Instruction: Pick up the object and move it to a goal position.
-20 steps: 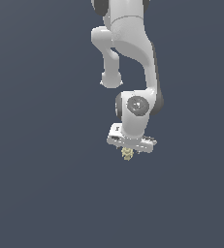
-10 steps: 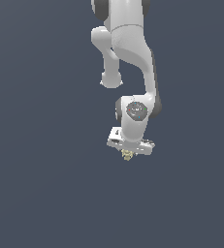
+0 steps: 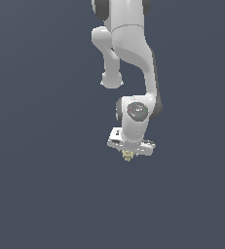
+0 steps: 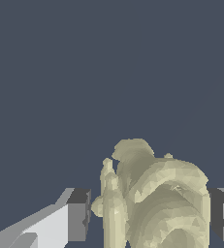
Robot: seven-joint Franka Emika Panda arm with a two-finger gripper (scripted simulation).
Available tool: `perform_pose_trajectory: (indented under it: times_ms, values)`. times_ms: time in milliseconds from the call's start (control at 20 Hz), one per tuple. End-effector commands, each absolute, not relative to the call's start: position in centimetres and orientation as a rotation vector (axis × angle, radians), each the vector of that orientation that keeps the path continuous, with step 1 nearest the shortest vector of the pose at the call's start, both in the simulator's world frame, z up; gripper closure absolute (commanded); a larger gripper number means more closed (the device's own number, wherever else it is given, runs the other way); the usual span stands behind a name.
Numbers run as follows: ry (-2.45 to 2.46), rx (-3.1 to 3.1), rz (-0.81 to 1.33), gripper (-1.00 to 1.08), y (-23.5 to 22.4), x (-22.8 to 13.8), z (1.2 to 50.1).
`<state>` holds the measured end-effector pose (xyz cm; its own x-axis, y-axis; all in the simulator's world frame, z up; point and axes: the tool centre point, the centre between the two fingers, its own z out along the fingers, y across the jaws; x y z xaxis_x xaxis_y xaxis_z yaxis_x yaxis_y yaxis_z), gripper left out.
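**A:** What sits closest to the wrist camera?

**B:** The object (image 4: 157, 201), a pale yellow-beige lump with rounded ridges and small knobs. It fills the space between the two fingers (image 4: 77, 215) of the gripper (image 4: 150, 215). One finger is white with a dark pad; the other shows only as a dark pad and a grey sliver at the picture's edge. The far pad meets the lump's side. On the near side a thin strip of background shows between pad and lump, so I cannot tell whether that pad touches. The fingers stand drawn in around the lump.

**A:** And behind it?

**B:** Only a flat, dark blue-grey background (image 4: 108, 72), with no edge or texture.

**A:** What does the exterior view add?

**B:** Most of the arm (image 3: 131, 53). It is white with dark joints, comes down from the top of the picture, bends at a round wrist and ends in the gripper (image 3: 129, 153) pointing down. The object (image 3: 128, 155) appears as a tiny yellowish speck just beneath the gripper body, near the middle of the picture.

**A:** What is hard to make out?

**B:** From outside, the fingers are too small to tell apart, and the lump's shape is lost. In the wrist view the lump's lower part is cut off. The arm's top is also out of frame.
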<state>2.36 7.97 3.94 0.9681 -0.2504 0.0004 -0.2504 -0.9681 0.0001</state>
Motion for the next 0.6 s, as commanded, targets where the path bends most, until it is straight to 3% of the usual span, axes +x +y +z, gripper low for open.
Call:
perform_pose_trajectory:
  times_ms: [0, 550]
  values:
    - [-0.396, 3.117, 0.001, 1.08, 8.1, 2.4, 4.2]
    - [-0.396, 3.117, 0.001, 1.08, 10.1, 2.4, 10.3]
